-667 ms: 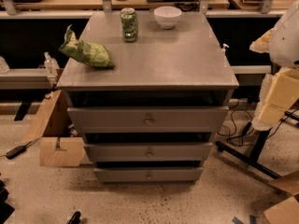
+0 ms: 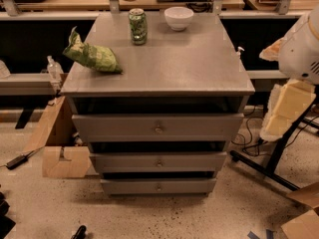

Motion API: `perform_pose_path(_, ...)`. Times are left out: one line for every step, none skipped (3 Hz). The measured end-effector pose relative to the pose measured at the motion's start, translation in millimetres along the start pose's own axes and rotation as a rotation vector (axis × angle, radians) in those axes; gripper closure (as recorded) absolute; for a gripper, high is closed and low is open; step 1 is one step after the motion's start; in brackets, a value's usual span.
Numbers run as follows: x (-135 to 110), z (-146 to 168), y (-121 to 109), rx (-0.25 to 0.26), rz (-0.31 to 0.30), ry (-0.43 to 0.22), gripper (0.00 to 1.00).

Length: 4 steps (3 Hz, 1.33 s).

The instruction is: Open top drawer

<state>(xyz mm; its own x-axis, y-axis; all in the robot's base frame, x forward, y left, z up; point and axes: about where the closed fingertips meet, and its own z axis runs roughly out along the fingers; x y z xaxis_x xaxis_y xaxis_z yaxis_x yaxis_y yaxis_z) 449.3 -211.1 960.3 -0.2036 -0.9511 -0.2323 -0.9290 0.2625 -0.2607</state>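
The top drawer is the widest and tallest of three grey fronts in a grey cabinet at the centre of the camera view. It has a small round metal knob at its centre. A dark gap shows between this front and the cabinet top. My gripper is the cream part hanging at the right edge under the white arm. It is well to the right of the cabinet, higher than the top drawer, and touches nothing.
A green can, a white bowl and a green chip bag lie on the cabinet top. Two narrower drawers sit below. A cardboard box stands on the floor at left; a black stand at right.
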Motion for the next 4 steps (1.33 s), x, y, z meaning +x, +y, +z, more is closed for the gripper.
perform_pose_path(-1,45,10,-0.020,0.008,-0.065,0.00)
perform_pose_path(14,119,42,-0.011,0.025,-0.120,0.00)
perform_pose_path(18,156,43,0.055,0.026,-0.153,0.00)
perform_pose_path(16,177,16,0.170,-0.015,-0.164,0.00)
